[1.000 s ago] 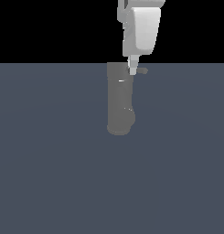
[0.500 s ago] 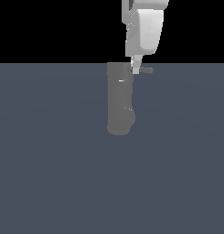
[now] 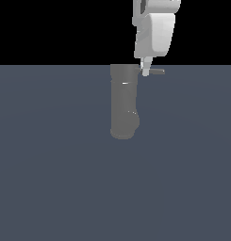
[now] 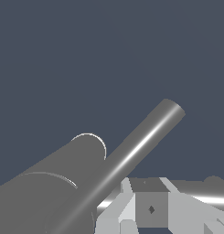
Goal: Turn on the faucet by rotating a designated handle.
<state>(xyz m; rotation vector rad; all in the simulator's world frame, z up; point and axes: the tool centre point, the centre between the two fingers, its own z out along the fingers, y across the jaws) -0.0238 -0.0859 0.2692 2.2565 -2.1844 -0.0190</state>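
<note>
Since the earlier frames the gripper (image 3: 145,72) has drifted toward the exterior view's right and the handle (image 3: 156,71) now sticks out further on that side, so the rod appears to have swung with the push. From the exterior view, the faucet (image 3: 122,101) stands as a dull grey cylinder on the dark floor (image 3: 51,179), rounded end toward the viewer, and the handle juts out sideways from its far, flat end toward the exterior view's right. The white arm hangs over that end, with one pale finger (image 3: 145,68) reaching down to the rod near where it meets the cylinder; the finger seems to touch it, though the view is too small to be sure. Whether the jaws are spread or pressed together I cannot tell from here. From the wrist view, the handle (image 4: 141,146) runs as a long shiny rod across the frame beside the faucet (image 4: 49,192), and pale finger parts (image 4: 145,205) sit close below it; only one side shows clearly, so the jaw state stays unclear there too. The risk I judge is slipping: contact sits near the pivot on a smooth round rod, so the finger could ride over it and leave the turn short.
</note>
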